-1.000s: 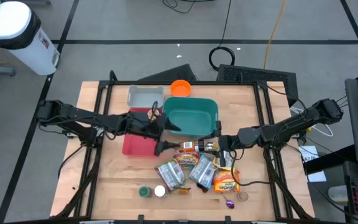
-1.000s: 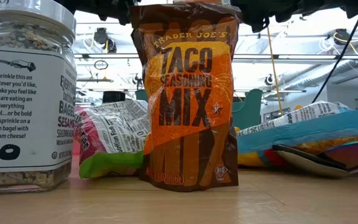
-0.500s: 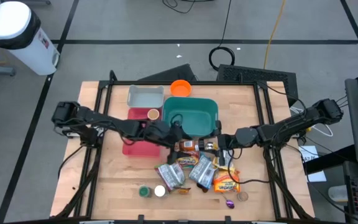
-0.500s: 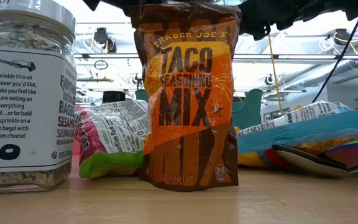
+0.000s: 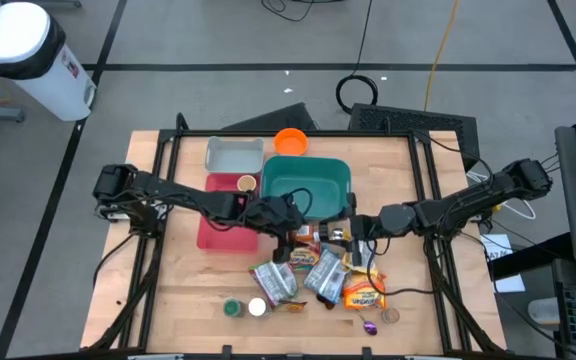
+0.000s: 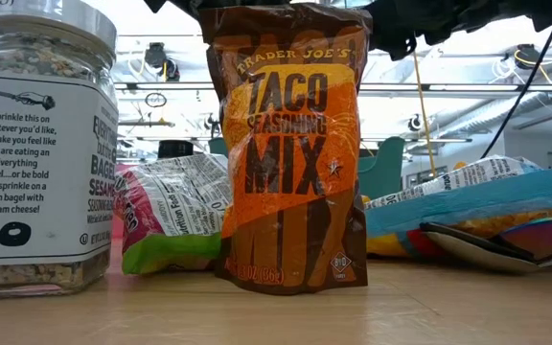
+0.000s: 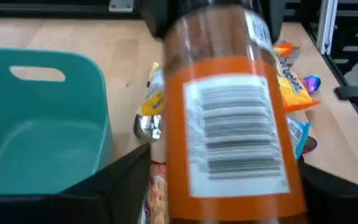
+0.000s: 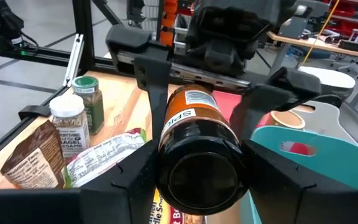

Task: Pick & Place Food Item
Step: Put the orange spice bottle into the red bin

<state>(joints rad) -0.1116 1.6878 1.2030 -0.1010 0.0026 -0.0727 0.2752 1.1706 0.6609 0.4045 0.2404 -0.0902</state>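
Wooden table (image 5: 188, 290): left claw (image 5: 290, 233) and right claw (image 5: 340, 234) both grip spice jar (image 5: 311, 235).

I see the spice jar (image 8: 197, 149), orange label, black lid, lying level above the table beside the teal bin (image 5: 308, 185).

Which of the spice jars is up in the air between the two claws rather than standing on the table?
The orange-labelled jar, gripped at both ends by the right gripper and left gripper. The white-capped bagel-seasoning jar and green-capped jar stand on the table.
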